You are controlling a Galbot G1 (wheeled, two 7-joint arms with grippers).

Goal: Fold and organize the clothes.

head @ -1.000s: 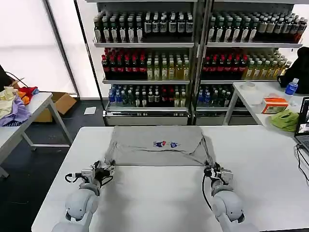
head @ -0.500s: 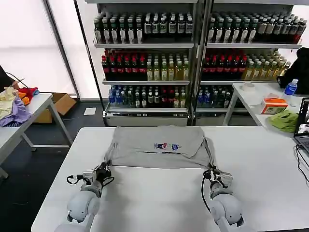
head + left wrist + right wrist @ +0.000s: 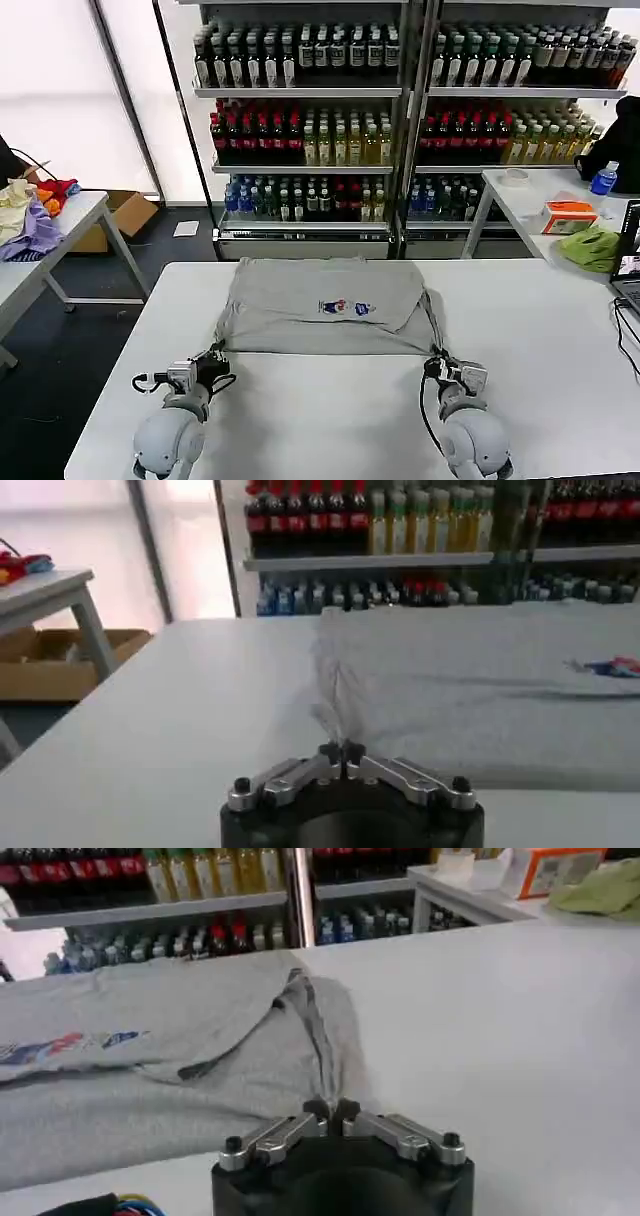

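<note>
Drawn nearer the bottom of the head view than half a second ago: both grippers, and with them the near hem of the light grey T-shirt (image 3: 325, 305), whose front corners now sit lower on the white table (image 3: 560, 330). Spread across the middle of the frame, far edge close to the table's back rim, top layer folded over so the small multicolour chest print (image 3: 340, 307) faces up at centre. Pinched at the lower-left corner by the left gripper (image 3: 212, 357), fingers together on a ridge of fabric, seen close in the left wrist view (image 3: 340, 750). Pinched at the lower-right corner by the right gripper (image 3: 440, 366), fingers likewise clamped on a fold of cloth (image 3: 330, 1110). Beyond the table, upper half of the frame: shelves of bottled drinks (image 3: 400, 110). At far left, a side table with purple, yellow and red garments (image 3: 30, 215); at far right, an olive-green cloth (image 3: 590, 247) beside an orange box (image 3: 568, 216).
</note>
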